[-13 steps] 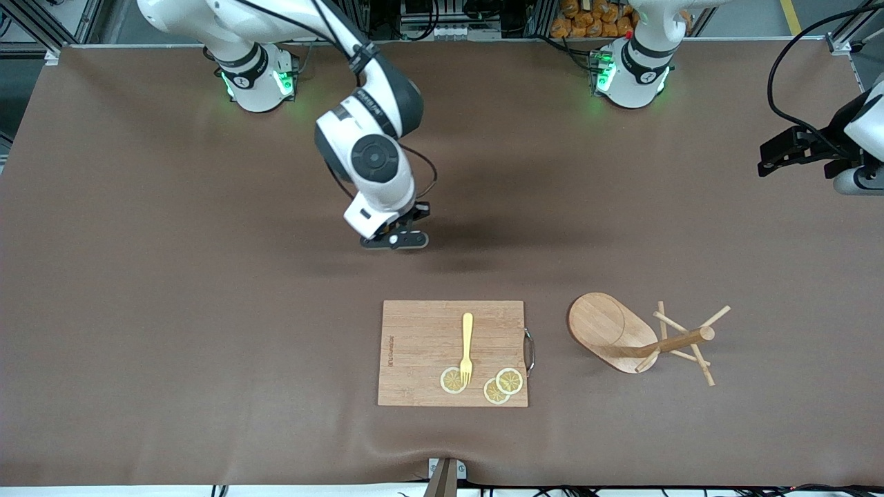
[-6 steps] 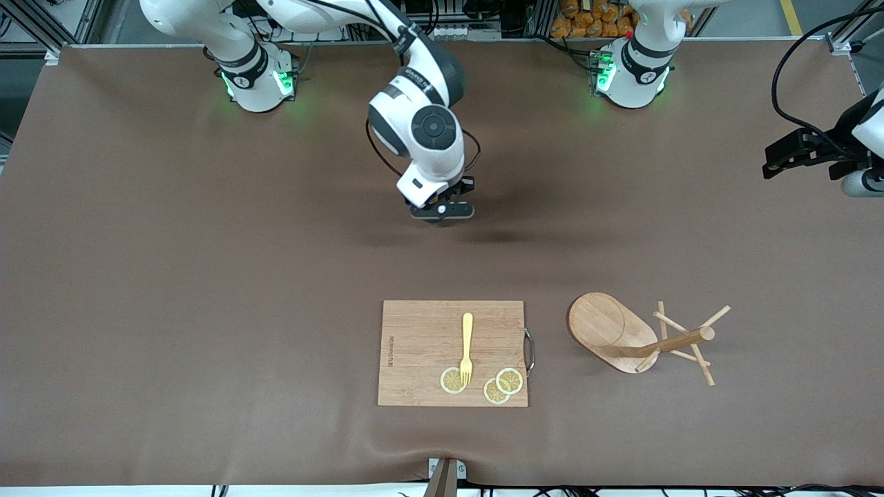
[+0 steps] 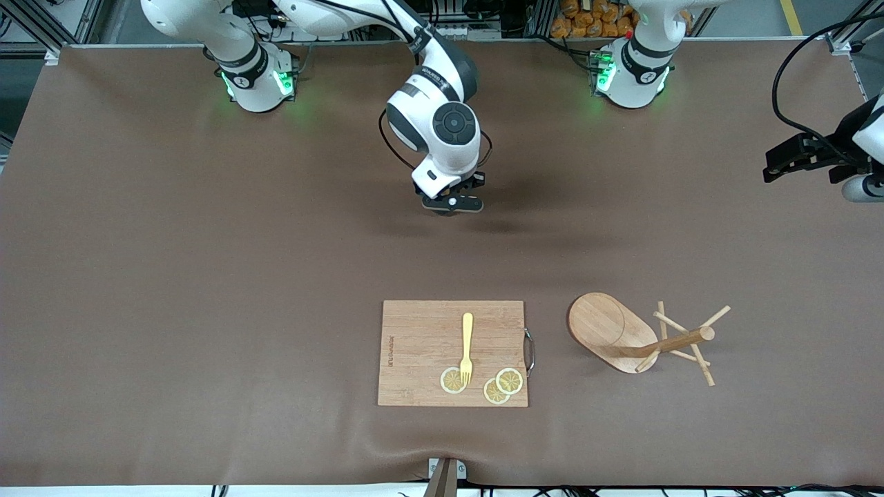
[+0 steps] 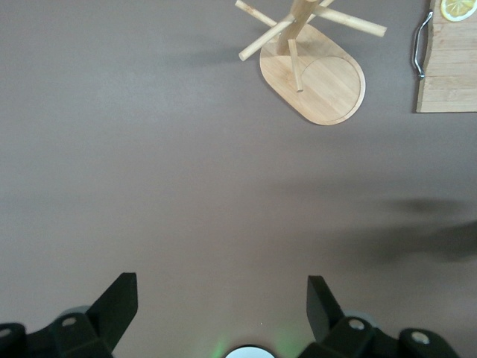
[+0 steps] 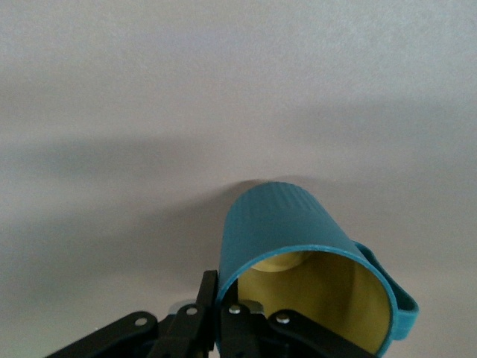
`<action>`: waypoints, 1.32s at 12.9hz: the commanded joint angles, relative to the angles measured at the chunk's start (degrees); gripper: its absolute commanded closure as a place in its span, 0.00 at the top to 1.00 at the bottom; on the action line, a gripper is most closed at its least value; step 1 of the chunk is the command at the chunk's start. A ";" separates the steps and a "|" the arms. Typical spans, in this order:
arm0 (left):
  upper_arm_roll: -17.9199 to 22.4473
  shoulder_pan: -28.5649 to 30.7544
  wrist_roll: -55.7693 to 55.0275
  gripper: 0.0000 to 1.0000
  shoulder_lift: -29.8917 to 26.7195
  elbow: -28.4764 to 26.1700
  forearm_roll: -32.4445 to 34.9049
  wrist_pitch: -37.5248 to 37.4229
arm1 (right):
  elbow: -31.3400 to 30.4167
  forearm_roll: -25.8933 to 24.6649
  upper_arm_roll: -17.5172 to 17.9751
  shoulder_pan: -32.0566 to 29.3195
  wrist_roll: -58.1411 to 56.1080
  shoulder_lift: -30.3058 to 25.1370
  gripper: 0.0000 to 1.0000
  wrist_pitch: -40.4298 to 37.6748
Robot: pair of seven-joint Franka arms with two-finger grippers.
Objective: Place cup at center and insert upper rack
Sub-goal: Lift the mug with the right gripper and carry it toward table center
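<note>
Cup (image 5: 313, 261): it was up in the air, pinched by its rim, tan inside showing, handle off to one side; from the front the wrist hid it.
Right gripper (image 3: 454, 203): clamped tight on the cup's rim, over bare table mid-width, toward the robots' edge.
Rack (image 3: 632, 335): standing upright, oval base flat on the table, post and pegs rising from it; it lay just beside the board, nearer the front camera than the cup's spot.
Left gripper (image 4: 216, 313): jaws spread wide, nothing in them, waiting high over the left arm's end of the table.
Board (image 3: 452, 353): fork (image 3: 467, 348) and lemon slices (image 3: 494, 384) on it, untouched.
Progress: cup carried but not yet set down; rack not yet picked up. Both halves remained.
</note>
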 commanded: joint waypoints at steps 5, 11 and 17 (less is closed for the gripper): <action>-0.20 1.35 1.01 1.00 -0.22 0.50 -0.02 0.63 | 2.13 0.53 -0.93 1.28 1.92 2.29 0.00 -0.29; -0.20 1.35 1.10 1.00 -0.04 0.59 -0.11 0.80 | 2.13 0.35 -1.02 1.37 2.26 2.56 0.23 0.33; -0.38 1.09 0.04 1.00 -0.21 0.76 -0.28 1.51 | 2.13 -1.23 -1.02 1.46 2.35 2.29 0.52 2.79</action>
